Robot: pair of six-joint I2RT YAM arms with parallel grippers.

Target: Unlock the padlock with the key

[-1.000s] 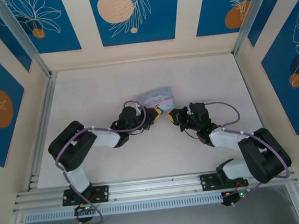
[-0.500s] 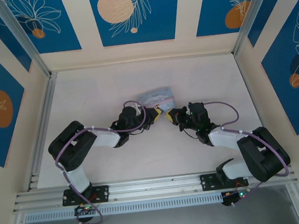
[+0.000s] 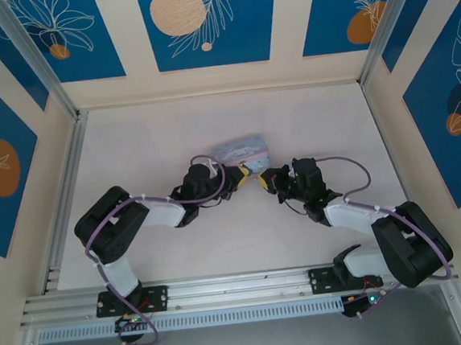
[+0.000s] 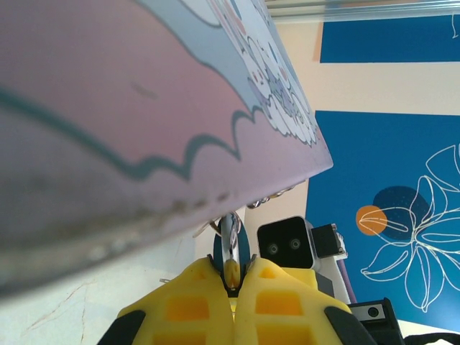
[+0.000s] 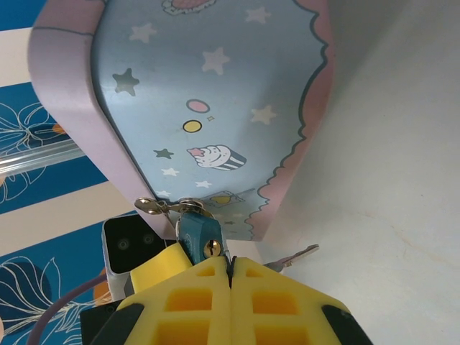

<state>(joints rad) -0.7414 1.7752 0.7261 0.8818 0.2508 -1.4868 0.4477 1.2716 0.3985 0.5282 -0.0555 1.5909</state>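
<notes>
beside right tool [image 5: 230, 272]: key [image 5: 297, 256], padlock [image 5: 198, 230]

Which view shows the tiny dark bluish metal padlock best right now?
Right wrist: the padlock faces it, keyhole visible, at the light-blue tin's edge. Left wrist shows the padlock edge-on, partly hidden. Top external: too small to make out.

Top view from high behind the arm bases [image 3: 128, 298], looking down on the whole surface [image 3: 131, 141], wrist views very close, low, facing each other, both sharing tin [image 4: 108, 108] and padlock [image 5: 198, 231].
</notes>
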